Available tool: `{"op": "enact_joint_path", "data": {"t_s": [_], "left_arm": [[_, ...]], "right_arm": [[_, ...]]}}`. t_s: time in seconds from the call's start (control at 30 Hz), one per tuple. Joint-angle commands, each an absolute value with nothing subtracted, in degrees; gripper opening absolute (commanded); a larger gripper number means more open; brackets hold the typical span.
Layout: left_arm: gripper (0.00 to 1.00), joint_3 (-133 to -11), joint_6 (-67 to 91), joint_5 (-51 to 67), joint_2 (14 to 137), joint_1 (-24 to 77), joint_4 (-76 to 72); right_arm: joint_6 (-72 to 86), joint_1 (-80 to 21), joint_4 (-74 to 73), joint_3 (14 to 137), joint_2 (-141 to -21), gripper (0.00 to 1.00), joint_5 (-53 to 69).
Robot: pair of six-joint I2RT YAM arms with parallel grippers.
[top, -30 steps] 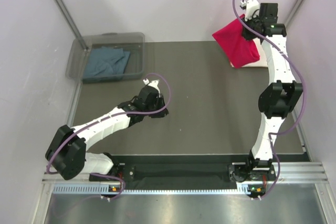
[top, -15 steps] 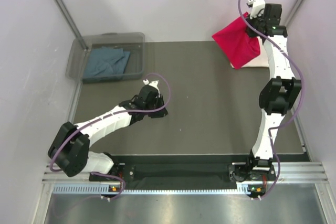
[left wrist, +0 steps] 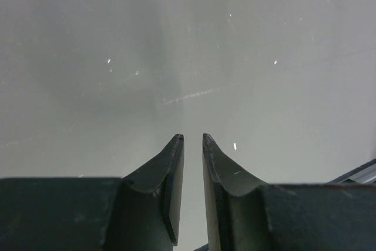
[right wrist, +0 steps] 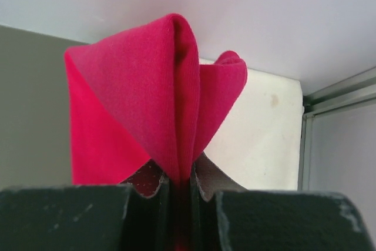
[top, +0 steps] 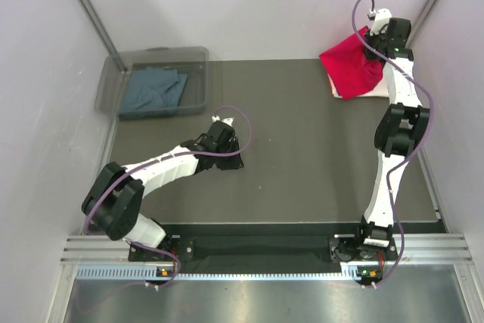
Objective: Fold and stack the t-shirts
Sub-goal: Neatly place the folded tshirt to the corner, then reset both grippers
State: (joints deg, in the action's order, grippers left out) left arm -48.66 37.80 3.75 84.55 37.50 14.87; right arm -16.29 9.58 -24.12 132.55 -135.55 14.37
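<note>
**Gripping red t-shirt (top: 350, 70) at the far right corner of the desk (top: 302, 156)**

Your right claw (right wrist: 176, 179) is clamped on a bunched fold of the red t-shirt; in the wrist view the cloth rises in a peak out of the closed jaws. From above, the shirt hangs from the claw and spreads over the cream-white t-shirt (top: 376, 91), which lies flat by the right wall with only its near edge showing.

Your left claw (left wrist: 192, 143) sits low over the bare middle of the desk. Its jaws stand narrowly apart, with nothing between them.

You will find the blue-grey t-shirt (top: 155, 88) lying rumpled inside the clear bin (top: 162, 52) at the far left corner, well apart from both claws.
</note>
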Motion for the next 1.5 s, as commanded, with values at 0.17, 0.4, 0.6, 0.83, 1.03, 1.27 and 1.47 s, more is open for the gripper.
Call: {"op": "enact_joint_path", "data": {"t_s": [0.17, 0.4, 0.6, 0.83, 1.03, 1.27, 1.47], "left_arm": [[0.24, -55.1, 37.79, 5.01, 90.34, 37.09, 16.61], [0.21, -57.22, 39.9, 7.73, 95.36, 37.09, 15.91], [0.2, -59.76, 40.08, 8.26, 98.17, 37.09, 16.7], [0.2, -61.17, 39.73, 9.14, 100.02, 37.09, 17.23], [0.19, -61.79, 38.15, 8.62, 99.24, 37.09, 20.2], [0.19, -60.21, 36.3, 5.89, 91.59, 37.09, 23.82], [0.19, -55.29, 41.03, 6.41, 81.4, 37.18, 22.77]], "right_arm": [[-13.01, 13.09, -12.22, 137.46, -142.11, 0.0, 11.69], [-12.22, 14.85, -8.71, 137.63, -145.19, 0.0, 8.53], [-13.35, 15.56, -7.12, 138.87, -147.47, 0.0, 8.08], [-14.06, 16.08, -6.86, 138.78, -148.36, 0.0, 7.48], [-20.64, 16.08, -4.14, 139.04, -147.13, 0.42, -4.81], [-20.84, 15.12, -3.16, 139.57, -138.62, 0.75, -12.31], [-17.07, 9.5, -13.93, 128.43, -121.58, 0.92, -15.37]]}}
